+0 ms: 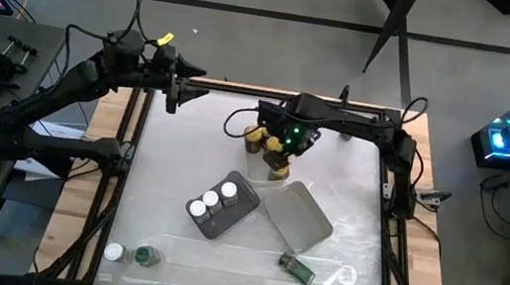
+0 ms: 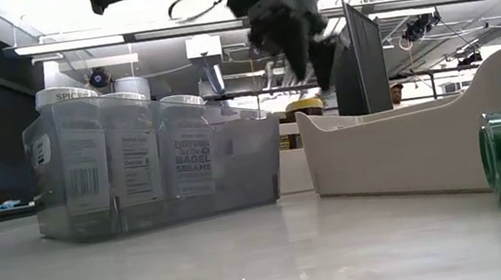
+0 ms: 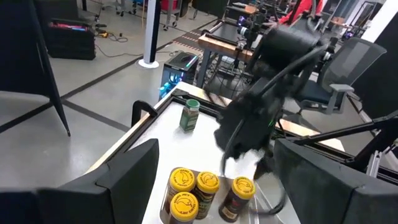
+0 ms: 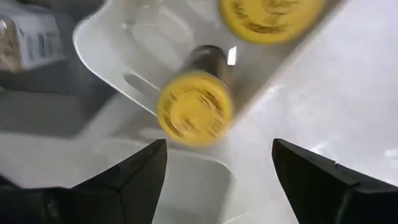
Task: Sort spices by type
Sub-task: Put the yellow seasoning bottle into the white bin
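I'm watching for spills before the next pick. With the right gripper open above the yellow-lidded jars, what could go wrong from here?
1. The right gripper is open just above a yellow-lidded jar that looks tilted in the white tray; it may topple or knock the neighbouring jars.
2. The green-lidded jar lies on its side near the table's front edge and could roll.
3. The left gripper waits raised off to the left, but the arms might cross if it moves in.

Right gripper (image 1: 279, 151) open, mid-table; left gripper (image 1: 174, 94) open, raised

table top (image 1: 346, 205): glossy white | grey tray (image 2: 157, 173): translucent plastic | spice jars (image 3: 193, 190): matt yellow lids
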Tool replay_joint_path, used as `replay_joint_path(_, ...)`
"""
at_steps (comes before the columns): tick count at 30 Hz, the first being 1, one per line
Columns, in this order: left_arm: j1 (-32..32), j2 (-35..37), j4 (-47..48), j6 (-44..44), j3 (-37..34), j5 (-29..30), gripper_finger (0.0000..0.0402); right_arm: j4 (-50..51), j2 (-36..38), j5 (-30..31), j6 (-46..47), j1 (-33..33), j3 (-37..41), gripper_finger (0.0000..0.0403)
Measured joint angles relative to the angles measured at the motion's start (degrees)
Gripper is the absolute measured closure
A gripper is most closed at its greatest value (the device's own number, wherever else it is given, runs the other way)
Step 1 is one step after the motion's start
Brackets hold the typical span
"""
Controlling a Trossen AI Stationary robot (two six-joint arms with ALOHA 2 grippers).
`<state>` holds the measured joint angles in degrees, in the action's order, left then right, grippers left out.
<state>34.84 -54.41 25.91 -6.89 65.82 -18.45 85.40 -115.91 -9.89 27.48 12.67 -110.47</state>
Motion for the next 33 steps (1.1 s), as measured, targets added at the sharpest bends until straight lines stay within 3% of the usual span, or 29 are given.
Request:
replay_joint_path(3, -0.01, 0.0, 0.02, -0.01, 0.0, -0.01, 0.0096, 4.44, 1.9, 3.77, -3.34, -1.98, -1.64, 0.0126)
replay_joint_path(6, -0.01, 0.0, 0.04, -0.05, 0.0, 0.01, 0.0096, 4.5, 4.33, 4.0, -4.89, -4.03, -0.41, 0.0163)
replay_joint_path(8, -0.01, 0.0, 0.04, -0.18, 0.0, 0.01, 0.0096, 4.44, 5.31, 5.95, -5.73, -5.33, 1.04, 0.021)
replay_joint_path(13, -0.04, 0.0, 0.53, -0.67, 0.0, 0.01, 0.0096, -3.33, 5.79, 9.29, -6.15, -7.42, 6.37, 0.0379)
replay_joint_path(24, -0.06, 0.0, 3.43, -1.54, 0.0, 0.06, 0.0096, -7.77, 5.86, 10.7, -7.51, -7.91, 15.06, 0.0401)
replay_joint_path(33, -0.06, 0.0, 3.41, -2.0, 0.0, 0.17, 0.0096, -13.39, 5.79, 8.05, -6.48, -7.94, 16.06, 0.0402)
